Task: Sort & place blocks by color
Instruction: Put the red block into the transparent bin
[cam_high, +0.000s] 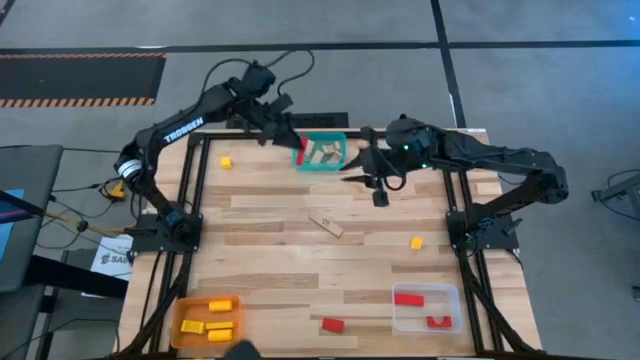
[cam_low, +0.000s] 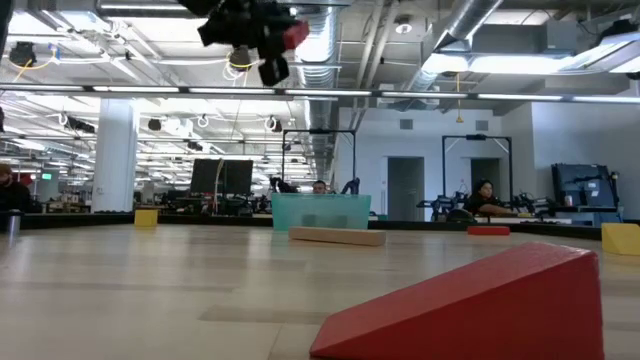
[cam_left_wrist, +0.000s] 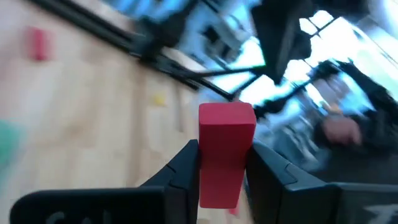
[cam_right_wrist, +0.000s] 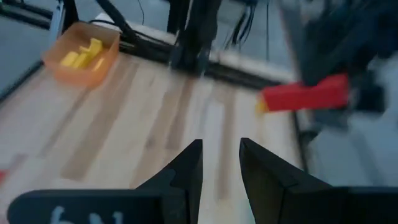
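Clamping red block (cam_left_wrist: 225, 155), left end effector (cam_left_wrist: 224, 177) beside teal bin (cam_high: 325, 152); right empty, apart.

The lower end of the red block (cam_left_wrist: 225, 155) is visible between the left gripper (cam_left_wrist: 222, 167) fingers. Beyond that gripper the room is blurred. Ahead of the right gripper (cam_right_wrist: 220, 163), the red bar (cam_right_wrist: 305, 93) is smeared; its holder is perhaps the other arm.

Right claw (cam_right_wrist: 221, 163) stands empty, facing a red block (cam_right_wrist: 305, 94) and an orange bin (cam_right_wrist: 84, 56).
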